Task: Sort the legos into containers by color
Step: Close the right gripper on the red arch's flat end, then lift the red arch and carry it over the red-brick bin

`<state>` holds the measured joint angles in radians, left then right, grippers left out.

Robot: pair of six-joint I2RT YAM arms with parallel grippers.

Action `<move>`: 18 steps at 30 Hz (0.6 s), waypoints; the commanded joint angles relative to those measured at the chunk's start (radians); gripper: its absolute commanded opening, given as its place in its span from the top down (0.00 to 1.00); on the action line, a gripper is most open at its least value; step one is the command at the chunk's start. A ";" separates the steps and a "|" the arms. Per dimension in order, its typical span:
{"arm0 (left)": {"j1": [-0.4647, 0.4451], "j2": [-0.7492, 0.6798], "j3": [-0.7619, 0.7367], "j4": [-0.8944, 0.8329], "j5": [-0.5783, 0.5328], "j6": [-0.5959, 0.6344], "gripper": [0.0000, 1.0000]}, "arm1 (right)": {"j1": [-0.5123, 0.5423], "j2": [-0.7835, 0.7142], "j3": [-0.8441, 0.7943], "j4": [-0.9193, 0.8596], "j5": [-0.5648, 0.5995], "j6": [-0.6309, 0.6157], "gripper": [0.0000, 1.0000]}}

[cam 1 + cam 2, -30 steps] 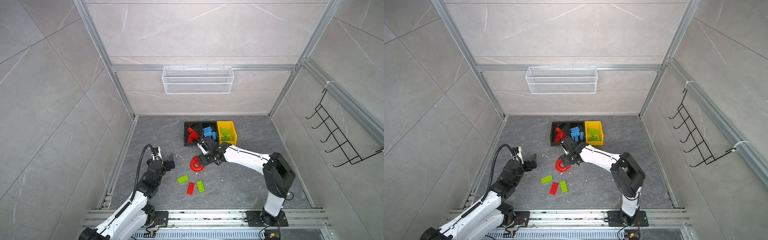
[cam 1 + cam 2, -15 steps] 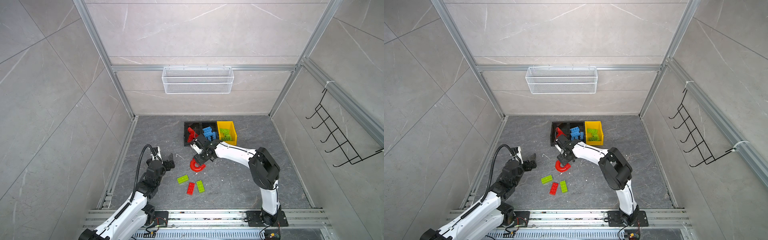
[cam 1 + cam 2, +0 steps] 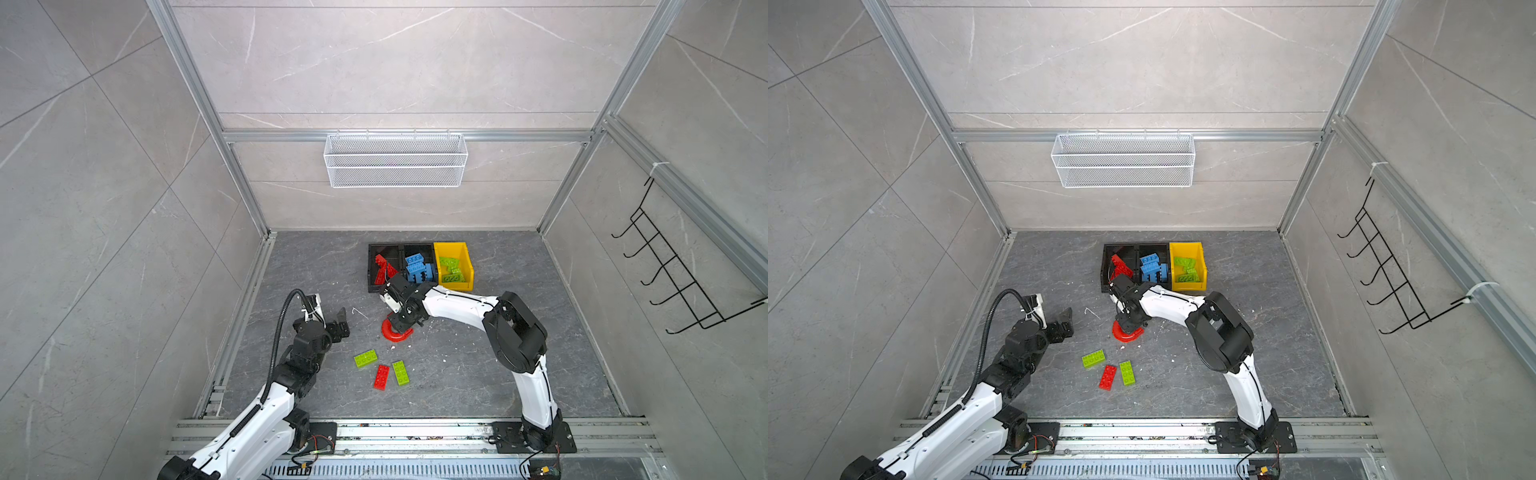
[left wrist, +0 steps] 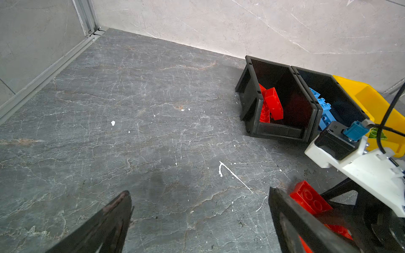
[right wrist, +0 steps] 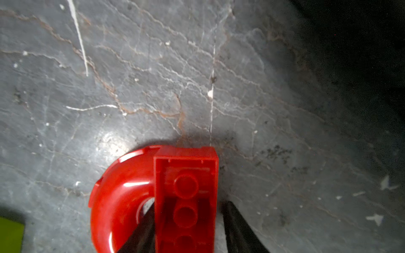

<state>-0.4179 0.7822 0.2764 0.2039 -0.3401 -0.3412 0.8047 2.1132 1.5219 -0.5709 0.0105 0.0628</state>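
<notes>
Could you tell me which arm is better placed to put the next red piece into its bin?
Right. The right claw straddles the red plastic brick beside the red half-round arch, close to the black plastic bin of red bricks. The left claw hangs open over grey floor.

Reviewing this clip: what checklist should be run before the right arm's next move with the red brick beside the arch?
1. Right gripper straddles the red brick beside the arch: ok.
2. Grip fully closed on it: cannot tell.
3. Left gripper open, empty, apart from the arch: ok.
4. Leftmost black bin, holding red bricks, has room: ok.
5. All legos binned: not ok; two green bricks and a red brick lie loose.
</notes>
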 commanded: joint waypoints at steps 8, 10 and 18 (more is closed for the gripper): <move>0.007 0.005 0.001 0.020 -0.013 -0.018 0.01 | 0.002 -0.114 -0.119 0.129 -0.049 0.113 0.66; 0.007 0.008 0.005 0.018 -0.013 -0.018 0.01 | -0.002 -0.148 -0.130 0.134 -0.062 0.123 0.68; 0.007 0.003 0.002 0.017 -0.017 -0.017 0.01 | -0.075 -0.239 -0.100 0.140 -0.150 0.136 0.73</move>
<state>-0.4152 0.7898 0.2764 0.2043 -0.3401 -0.3481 0.7593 1.9141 1.3926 -0.4477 -0.0956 0.1734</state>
